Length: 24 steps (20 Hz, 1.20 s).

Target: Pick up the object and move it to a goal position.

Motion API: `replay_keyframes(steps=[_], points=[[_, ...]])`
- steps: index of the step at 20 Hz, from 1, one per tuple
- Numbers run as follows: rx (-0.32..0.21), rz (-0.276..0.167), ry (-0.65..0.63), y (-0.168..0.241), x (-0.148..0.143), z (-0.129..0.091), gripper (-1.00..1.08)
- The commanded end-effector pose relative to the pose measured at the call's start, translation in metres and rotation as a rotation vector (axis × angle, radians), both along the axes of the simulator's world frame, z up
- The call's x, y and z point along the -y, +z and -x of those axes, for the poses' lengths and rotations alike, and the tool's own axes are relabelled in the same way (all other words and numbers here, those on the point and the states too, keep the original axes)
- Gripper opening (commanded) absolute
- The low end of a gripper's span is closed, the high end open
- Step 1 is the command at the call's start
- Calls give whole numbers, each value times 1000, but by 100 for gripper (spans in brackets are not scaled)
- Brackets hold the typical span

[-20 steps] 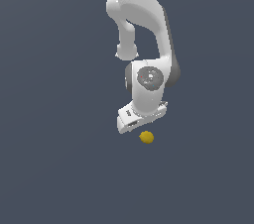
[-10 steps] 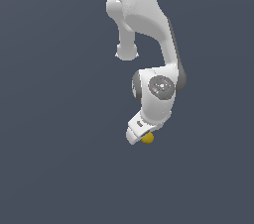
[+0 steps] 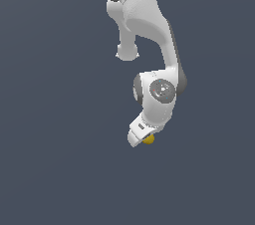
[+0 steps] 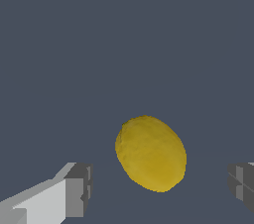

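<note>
On my wrist feed, one finger sits to one side, the yellow-orange ball lies between, and the other finger is well apart opposite: spread wide, touching nothing. In my exterior view the gripper partly covers the ball.

1. My gripper has its fingers spread wide, and the ball sits in the gap with clear room on both sides.
2. Nothing else near my gripper, just bare grey surface all round.
3. Only my own arm stands above it.
</note>
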State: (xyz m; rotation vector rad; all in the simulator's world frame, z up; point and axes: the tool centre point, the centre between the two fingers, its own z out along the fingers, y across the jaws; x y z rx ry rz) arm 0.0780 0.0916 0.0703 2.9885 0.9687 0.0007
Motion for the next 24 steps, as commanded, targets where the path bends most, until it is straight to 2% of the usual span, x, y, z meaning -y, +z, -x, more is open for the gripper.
replay_keyframes(steps=[1, 6, 12, 13, 24], points=[[-1, 0, 1, -11, 0, 1, 100], [-1, 0, 5, -37, 0, 1, 100], [-1, 0, 5, -42, -1, 0, 100], [-1, 0, 5, -42, -1, 0, -100], [-1, 0, 5, -42, 0, 0, -100]])
